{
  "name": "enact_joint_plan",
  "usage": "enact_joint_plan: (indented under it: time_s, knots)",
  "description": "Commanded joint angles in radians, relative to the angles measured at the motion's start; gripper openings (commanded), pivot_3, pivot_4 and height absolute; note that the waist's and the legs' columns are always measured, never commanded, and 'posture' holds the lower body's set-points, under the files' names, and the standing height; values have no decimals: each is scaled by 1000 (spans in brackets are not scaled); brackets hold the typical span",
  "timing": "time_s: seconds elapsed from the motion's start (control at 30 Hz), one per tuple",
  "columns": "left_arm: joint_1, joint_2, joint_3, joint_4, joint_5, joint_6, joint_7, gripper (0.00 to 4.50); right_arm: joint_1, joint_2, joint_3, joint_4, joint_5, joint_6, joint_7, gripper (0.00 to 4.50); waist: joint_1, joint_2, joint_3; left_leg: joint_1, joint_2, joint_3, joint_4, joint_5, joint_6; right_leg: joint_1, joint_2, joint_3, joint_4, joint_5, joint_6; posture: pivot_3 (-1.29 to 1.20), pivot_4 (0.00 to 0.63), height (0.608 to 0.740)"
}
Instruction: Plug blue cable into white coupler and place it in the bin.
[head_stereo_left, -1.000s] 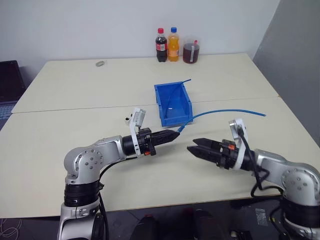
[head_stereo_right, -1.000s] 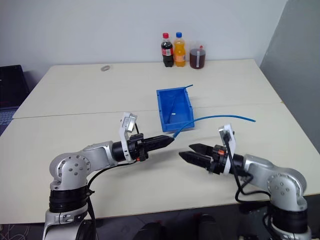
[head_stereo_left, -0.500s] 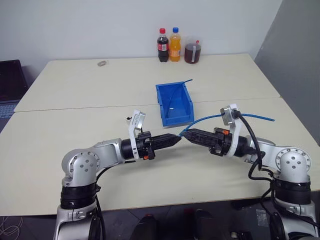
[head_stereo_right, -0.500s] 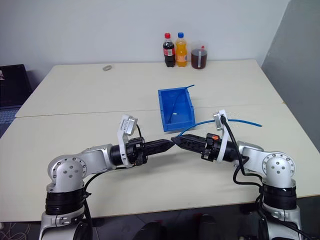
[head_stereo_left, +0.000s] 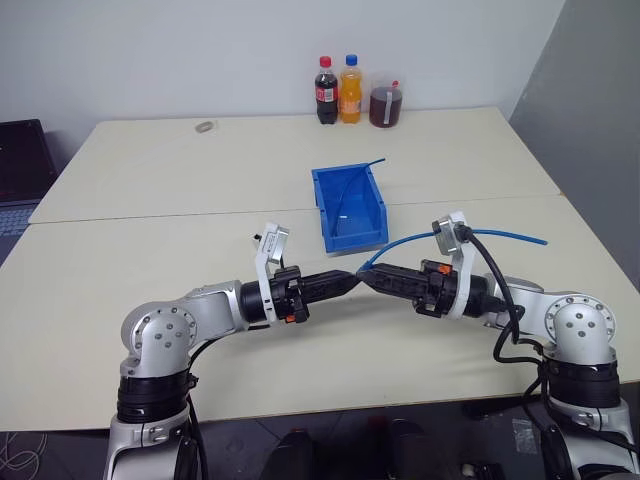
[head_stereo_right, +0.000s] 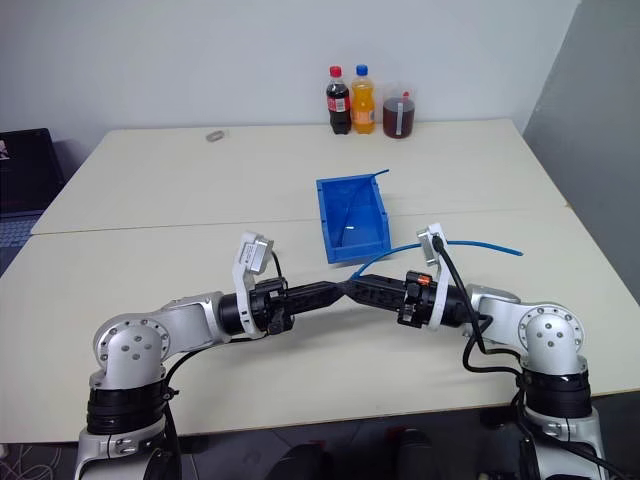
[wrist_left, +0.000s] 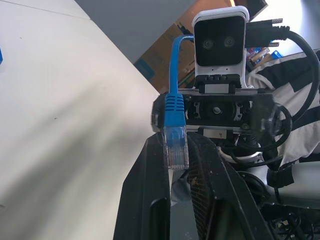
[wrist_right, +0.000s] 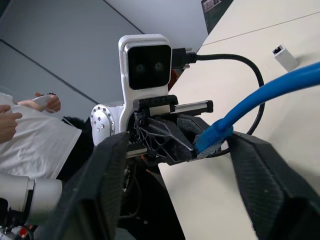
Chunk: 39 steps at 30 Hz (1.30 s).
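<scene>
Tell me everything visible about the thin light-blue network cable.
The thin light-blue network cable is round-jacketed, with a ribbed blue boot and clear plastic plug. The shut left gripper pinches the plug above the table; the right gripper straddles it. The cable arcs rightward and its far end hangs in the air above the cream table.

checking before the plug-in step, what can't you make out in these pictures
- Head views: the plug of the blue cable, hidden where the left end effector and right end effector meet.
- Right wrist view: the white coupler's socket, too small to see.
- Left wrist view: whether the right end effector touches the plug, hidden behind the plug itself.
</scene>
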<state>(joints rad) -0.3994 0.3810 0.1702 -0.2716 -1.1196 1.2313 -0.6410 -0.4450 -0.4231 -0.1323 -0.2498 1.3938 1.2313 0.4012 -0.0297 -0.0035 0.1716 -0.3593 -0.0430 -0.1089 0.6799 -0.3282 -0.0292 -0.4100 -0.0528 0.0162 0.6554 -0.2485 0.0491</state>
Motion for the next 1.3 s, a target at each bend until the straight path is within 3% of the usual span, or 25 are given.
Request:
enact_joint_plan:
  time_s: [0.03, 0.27, 0.47, 0.53, 0.77, 1.1, 1.3]
  knots:
    - [-7, 15, 4, -42, -40, -12, 0, 227, -10, -4, 11, -35, 0, -23, 21, 1959, 0, 0, 0, 0, 0, 0, 0, 0, 0, 0, 0, 0, 0, 0, 0, 0, 150, 740]
    - [-5, 19, -4, -46, -61, -14, 13, 227, -8, -11, 9, -32, -4, -28, 32, 267, 0, 0, 0, 0, 0, 0, 0, 0, 0, 0, 0, 0, 0, 0, 0, 0, 150, 740]
    - [-4, 31, -17, -49, -42, -41, 14, 227, -3, -15, 8, -37, -2, -28, 29, 163, 0, 0, 0, 0, 0, 0, 0, 0, 0, 0, 0, 0, 0, 0, 0, 0, 150, 740]
    - [-6, 42, -22, -47, -21, -66, 5, 927, -6, -16, 9, -37, -8, -30, 22, 163, 0, 0, 0, 0, 0, 0, 0, 0, 0, 0, 0, 0, 0, 0, 0, 0, 150, 740]
    - [-33, 92, -7, -25, -54, -61, -39, 2314, -30, -26, 7, -21, -29, -37, 18, 163, 0, 0, 0, 0, 0, 0, 0, 0, 0, 0, 0, 0, 0, 0, 0, 0, 150, 740]
    - [-21, 331, 28, 4, 19, -101, -190, 4381, -53, -98, 3, 11, -108, -48, 99, 163, -1, 0, 0, -1, 0, 0, -1, 0, 0, -2, 0, 0, -1, 0, 0, 0, 150, 740]
    - [62, 384, -53, 76, 406, -451, -134, 4445, -61, -87, 11, 23, -153, -74, 120, 163, 0, 0, 0, -1, 0, 1, -2, 0, 0, -2, 0, 0, -3, 0, 0, 0, 150, 740]
